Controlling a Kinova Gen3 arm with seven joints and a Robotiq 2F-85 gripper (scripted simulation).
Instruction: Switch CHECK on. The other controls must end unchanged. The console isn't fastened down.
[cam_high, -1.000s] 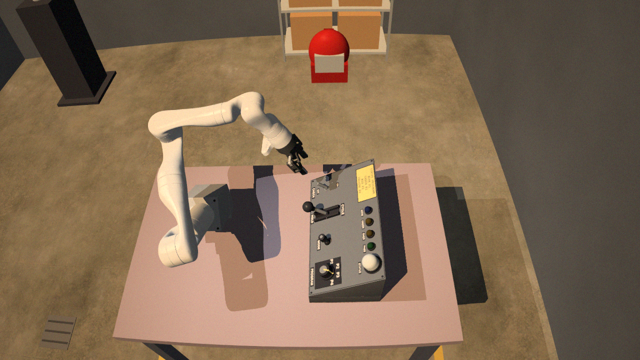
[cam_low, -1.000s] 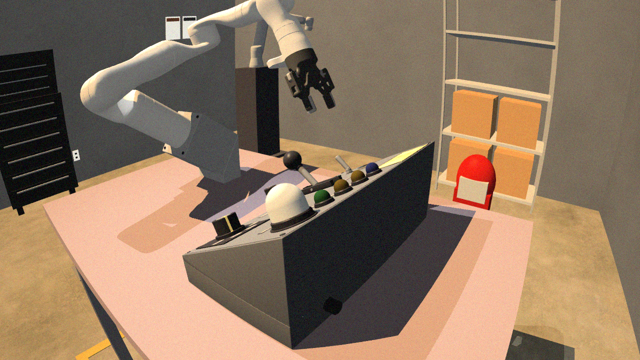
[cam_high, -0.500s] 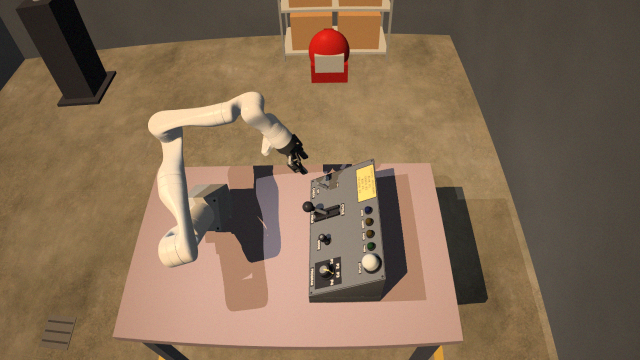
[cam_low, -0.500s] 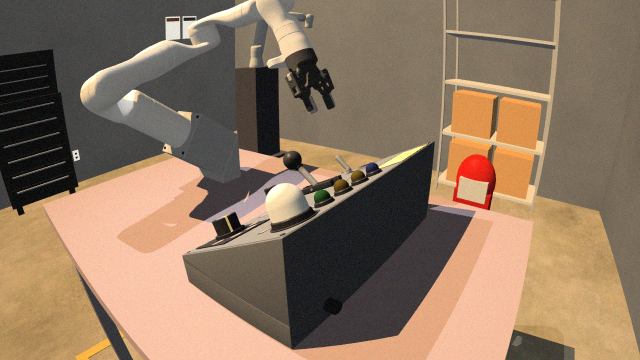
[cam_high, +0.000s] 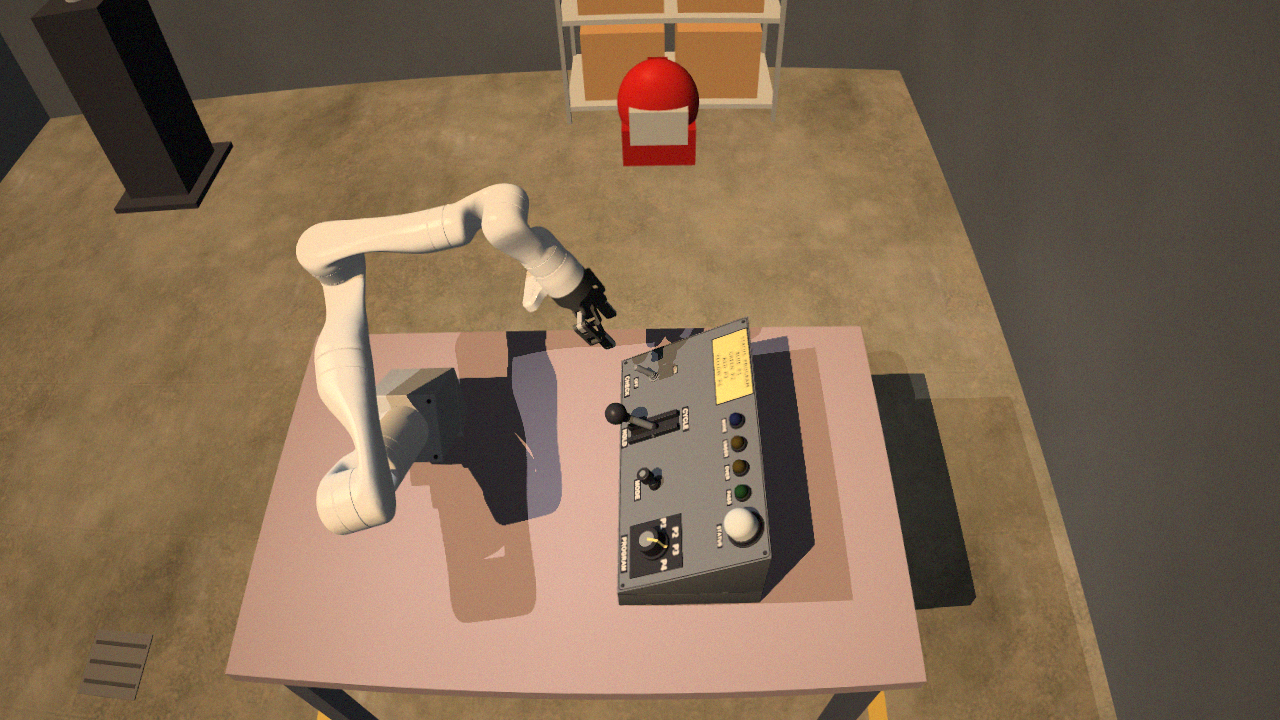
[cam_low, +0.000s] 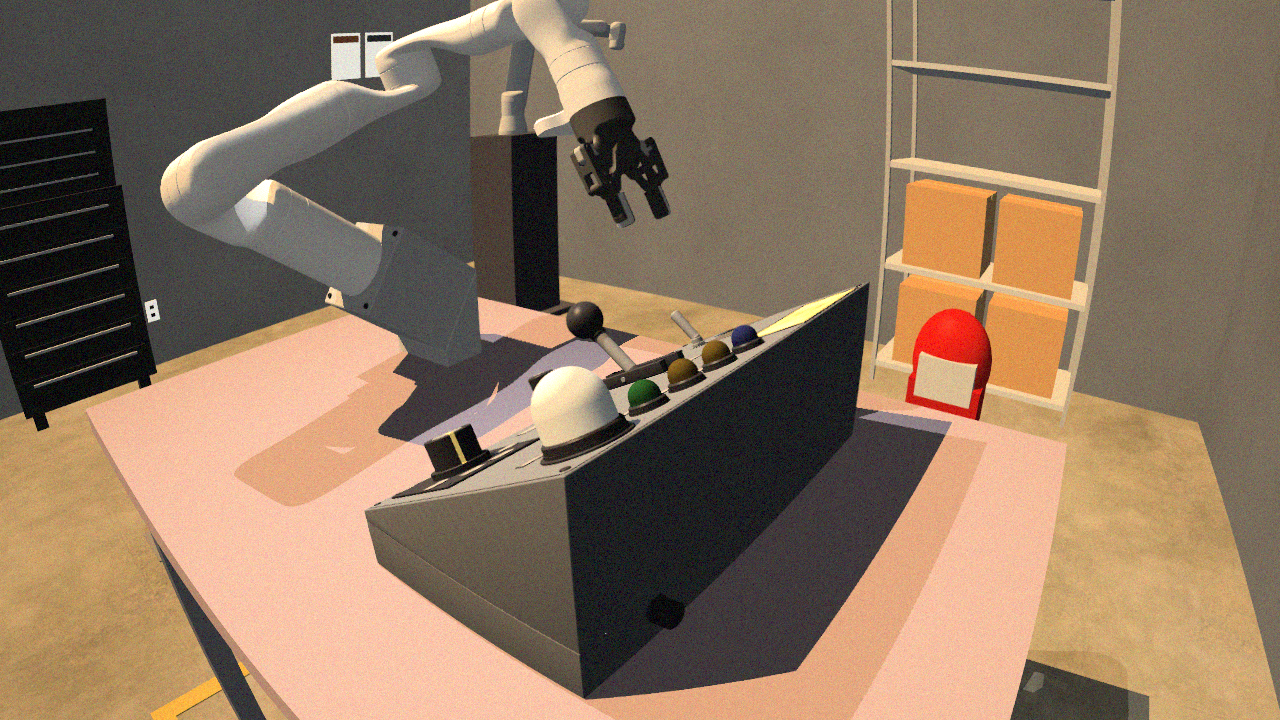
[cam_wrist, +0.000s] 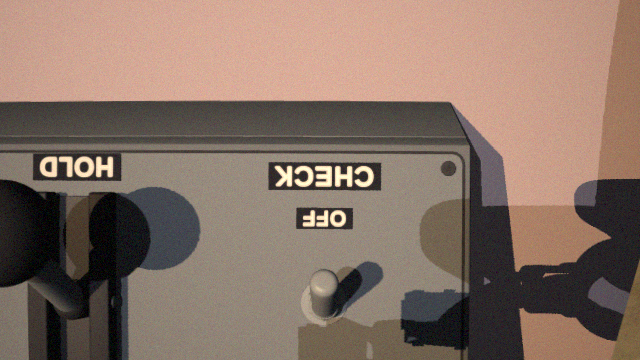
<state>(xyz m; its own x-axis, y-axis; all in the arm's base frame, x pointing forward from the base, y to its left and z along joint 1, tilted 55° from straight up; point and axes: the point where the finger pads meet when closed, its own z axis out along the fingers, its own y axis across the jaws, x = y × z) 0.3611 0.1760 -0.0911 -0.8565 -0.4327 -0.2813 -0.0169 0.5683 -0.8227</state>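
The grey console (cam_high: 696, 488) (cam_low: 716, 465) (cam_wrist: 225, 260) lies on the pink table (cam_high: 358, 608) with its sloped panel facing up. The CHECK toggle (cam_high: 656, 362) (cam_low: 687, 325) (cam_wrist: 324, 292) is a small grey stick near the panel's far corner, and it leans toward the OFF mark (cam_wrist: 324, 218). My gripper (cam_high: 597, 338) (cam_low: 639, 213) is open and empty. It hangs in the air above and to the left of the toggle, well clear of the panel. Its fingers are out of sight in the wrist view.
A black-ball lever (cam_high: 615, 413) (cam_low: 586, 317) (cam_wrist: 15, 235) stands close beside the toggle at HOLD. Further along the panel are a small MODE toggle (cam_high: 646, 477), a PROGRAM knob (cam_high: 646, 540) (cam_low: 456, 447), several coloured buttons (cam_high: 739, 443) and a white dome (cam_high: 742, 524) (cam_low: 572, 402). The arm's base (cam_high: 420, 411) is to the left.
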